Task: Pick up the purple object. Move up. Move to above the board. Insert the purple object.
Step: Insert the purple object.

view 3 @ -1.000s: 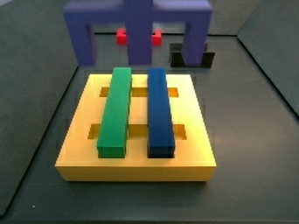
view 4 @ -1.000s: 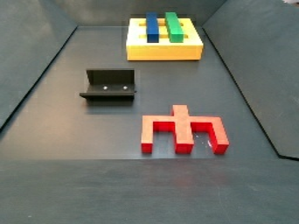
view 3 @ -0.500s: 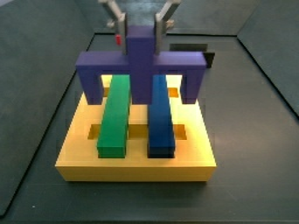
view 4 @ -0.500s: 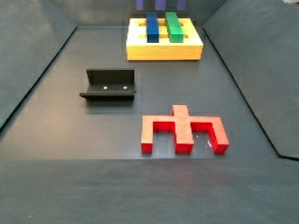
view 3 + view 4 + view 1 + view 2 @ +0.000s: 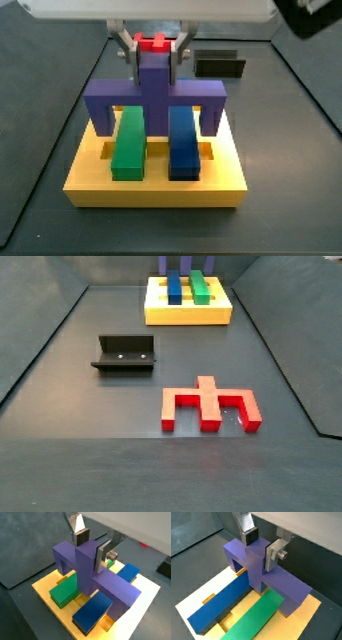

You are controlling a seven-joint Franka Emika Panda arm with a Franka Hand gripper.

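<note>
The purple object (image 5: 93, 574) is held above the board (image 5: 154, 182), clamped at its raised central stub between the two fingers (image 5: 274, 554) of the gripper (image 5: 92, 544). The fingers are narrowed onto that stub, with the dark pads bearing on its opposite faces in both wrist views. The piece hangs directly below the fingers, stub uppermost and legs pointing down.

Its long axis, the crossbar (image 5: 155, 92), runs across the board, at right angles to the green bar (image 5: 128, 143) and the blue bar (image 5: 183, 143), which lie side by side along the board's length. In a side view the crossbar spans both bars, with one leg outboard of each, over the yellow margins toward the board's near end. Whether the legs have entered any slot cannot be told; in a wrist view the leg ends (image 5: 290, 608) appear close to the yellow surface.

Judgement: the carry appears complete and the insertion is the step in hand. The coming move is a straight descent; it depends on the legs standing squarely over the cut-outs beside the bars.

On the tabletop (image 5: 80, 376), well apart from the board, stand the fixture (image 5: 126, 354) and a red bridge-shaped piece (image 5: 210, 404), neither involved.
</note>
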